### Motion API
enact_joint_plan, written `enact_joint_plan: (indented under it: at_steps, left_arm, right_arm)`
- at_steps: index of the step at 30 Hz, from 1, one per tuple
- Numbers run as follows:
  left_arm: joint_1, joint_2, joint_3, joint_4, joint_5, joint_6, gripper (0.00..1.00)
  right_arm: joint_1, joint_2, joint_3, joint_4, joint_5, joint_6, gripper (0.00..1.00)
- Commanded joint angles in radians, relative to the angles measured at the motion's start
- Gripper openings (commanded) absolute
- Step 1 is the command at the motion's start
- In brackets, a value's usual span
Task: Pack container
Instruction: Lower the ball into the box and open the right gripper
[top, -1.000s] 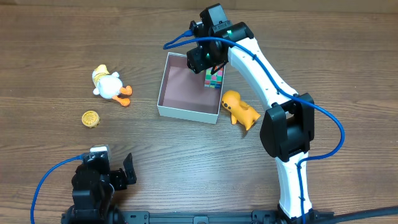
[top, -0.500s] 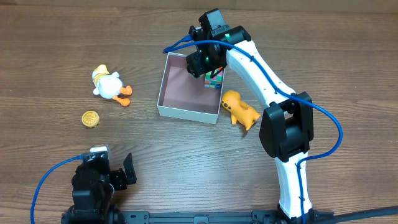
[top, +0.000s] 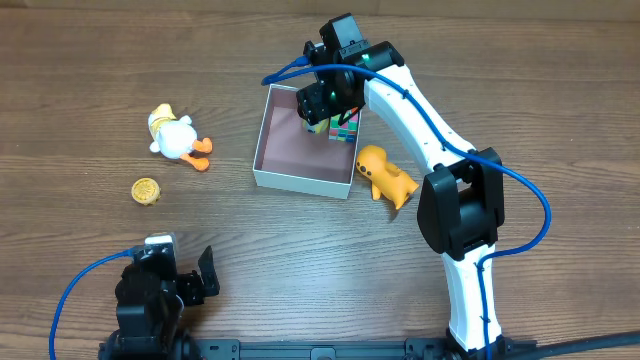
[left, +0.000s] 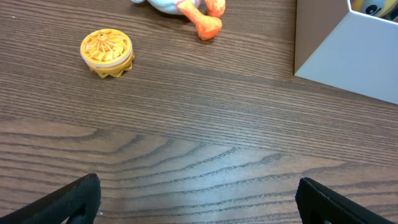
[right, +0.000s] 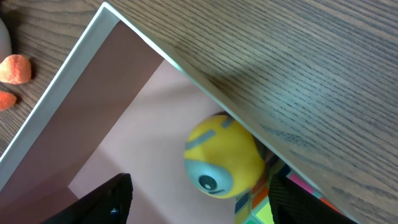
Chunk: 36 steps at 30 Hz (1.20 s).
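Right pincer (right: 200, 179) wider now, yellow toy (right: 224, 152) in container (right: 118, 106)

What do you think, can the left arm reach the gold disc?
Probably yes. The left end effector is open, and the disc lies on the table ahead of it with nothing between them.

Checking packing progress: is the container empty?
Not empty: a yellow one-eyed toy and a multicoloured cube lie inside the container.
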Motion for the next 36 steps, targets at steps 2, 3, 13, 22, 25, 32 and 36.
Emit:
enact_joint_plan:
  at_steps: [2, 3, 13, 22, 25, 32, 36]
  left_arm:
    - [0.005, -0.007, -0.003, 0.005, -0.003, 0.022, 1.0]
    - [0.005, -0.007, -0.003, 0.005, -0.003, 0.022, 1.0]
    - [0.005, -0.007, -0.003, 0.005, -0.003, 0.022, 1.0]
    - [0.005, -0.007, -0.003, 0.005, -0.003, 0.022, 1.0]
    - [0.005, -0.007, -0.003, 0.005, -0.003, 0.022, 1.0]
    - [0.005, -0.007, -0.003, 0.005, -0.003, 0.022, 1.0]
    - [0.005, -0.007, -0.003, 0.005, -0.003, 0.022, 1.0]
  right_arm:
    - [0.005, 0.003, 0.0, 0.004, -0.02, -0.004, 0.73]
    - [0.006, 0.003, 0.005, -0.003, -0.039, -0.004, 0.73]
    - [0.053, -0.035, 0.105, -0.095, -0.045, -0.048, 0.73]
    - [0.162, -0.056, 0.229, -0.184, -0.028, -0.124, 0.73]
    - [0.167, -0.056, 0.229, -0.178, 0.098, -0.021, 0.73]
    - [0.047, -0.08, 0.23, -0.191, 0.288, 0.179, 0.77]
    - [-0.064, -0.116, 0.23, -0.241, 0.305, 0.218, 0.79]
